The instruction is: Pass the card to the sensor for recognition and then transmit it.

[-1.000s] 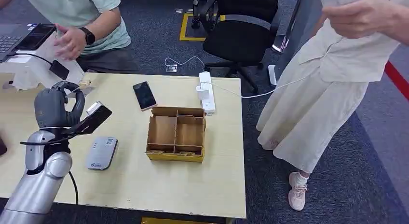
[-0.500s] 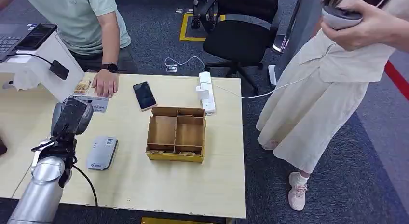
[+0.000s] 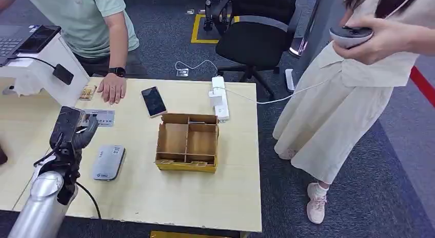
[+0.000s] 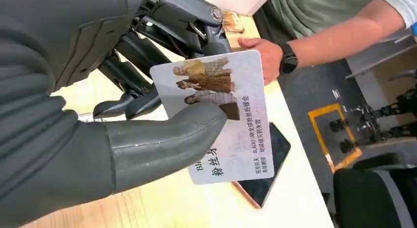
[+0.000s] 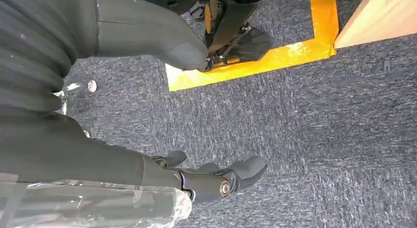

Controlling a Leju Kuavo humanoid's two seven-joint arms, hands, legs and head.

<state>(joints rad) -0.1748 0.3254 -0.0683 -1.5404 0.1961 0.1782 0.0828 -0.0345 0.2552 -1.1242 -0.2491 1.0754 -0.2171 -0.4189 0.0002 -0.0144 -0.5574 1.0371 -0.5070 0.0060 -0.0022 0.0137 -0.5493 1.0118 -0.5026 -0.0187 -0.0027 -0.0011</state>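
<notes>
I pinch the card [image 4: 221,115] between the thumb and fingers [image 4: 147,98] of my left hand [image 3: 72,130], face-up above the bench [image 3: 154,192] just beyond the grey sensor [image 3: 108,162] so it can be read, while my right hand [image 5: 123,169] hangs slack, holding nothing.

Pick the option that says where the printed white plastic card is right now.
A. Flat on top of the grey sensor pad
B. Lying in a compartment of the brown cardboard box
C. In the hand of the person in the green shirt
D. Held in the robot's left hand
D: in the left wrist view the left hand grips the printed white plastic card between its thick grey thumb and dark fingers, above the wooden table.
</notes>
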